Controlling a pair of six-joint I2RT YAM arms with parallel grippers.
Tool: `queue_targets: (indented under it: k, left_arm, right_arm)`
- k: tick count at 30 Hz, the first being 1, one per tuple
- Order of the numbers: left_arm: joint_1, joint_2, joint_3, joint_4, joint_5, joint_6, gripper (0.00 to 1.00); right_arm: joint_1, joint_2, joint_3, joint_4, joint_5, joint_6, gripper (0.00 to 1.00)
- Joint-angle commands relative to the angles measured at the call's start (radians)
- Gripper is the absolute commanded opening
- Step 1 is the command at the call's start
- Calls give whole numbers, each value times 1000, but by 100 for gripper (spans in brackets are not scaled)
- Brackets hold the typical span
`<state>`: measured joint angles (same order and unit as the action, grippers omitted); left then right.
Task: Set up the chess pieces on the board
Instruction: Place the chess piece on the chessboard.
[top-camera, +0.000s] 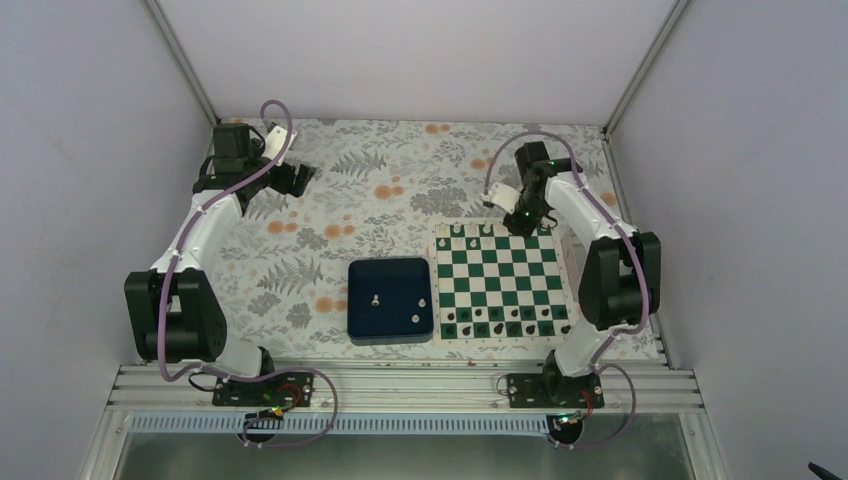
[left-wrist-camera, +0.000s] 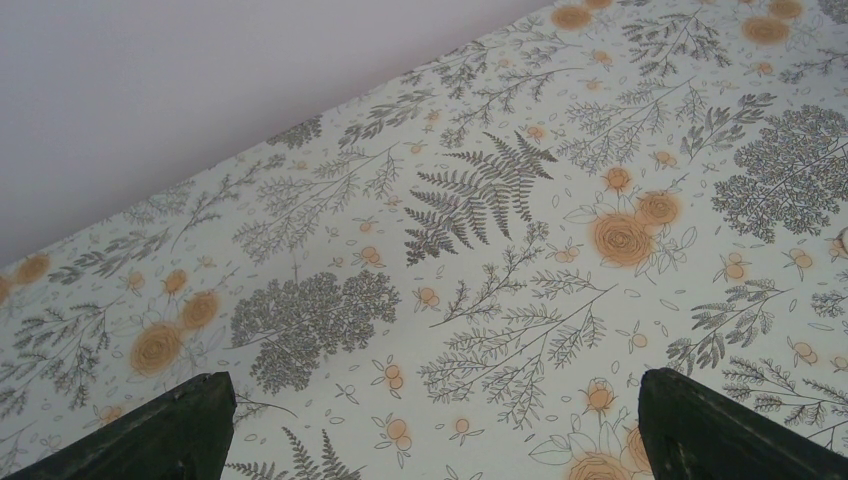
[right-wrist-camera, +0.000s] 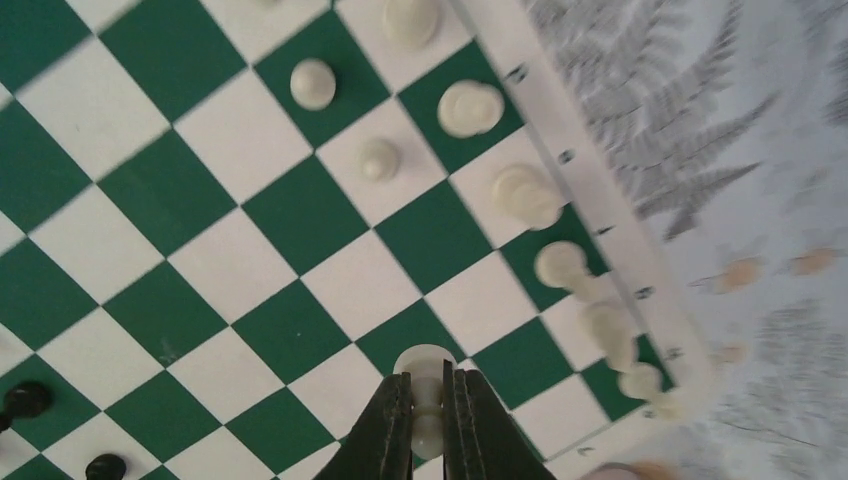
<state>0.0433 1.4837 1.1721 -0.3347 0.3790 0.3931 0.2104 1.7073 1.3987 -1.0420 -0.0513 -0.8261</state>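
Right claw (right-wrist-camera: 428, 415) pinched on a white plastic chess piece (right-wrist-camera: 424, 362), round base pointing past the fingertips, stem lengthways between them, above the flat green-and-white checked board (right-wrist-camera: 300, 330) near its edge squares, left claw (left-wrist-camera: 432, 400) wide open.

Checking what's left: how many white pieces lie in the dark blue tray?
3 in the dark blue tray: one white piece left of centre, one by the right wall, one just nearer than it. Tiny; some may be missed.
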Motion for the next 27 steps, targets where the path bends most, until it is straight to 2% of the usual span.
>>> queue_targets:
  k: [1,10,24,27]
  left_arm:
    - [3,1,12,-7,29,13,100]
    - [3,-2,15,-13,25,12,100]
    - [3,1,11,-13,25,13,100]
    - [3,-2,9,-14,30,15,100]
  right_arm:
    - [-51,50,-76,83,-79,-44,4]
    - [-71,171,-112,194,-111,-50,4]
    - [-70,217,-72,197,-118,-50,5]
    - [-70,217,-69,190,-117,-51,9]
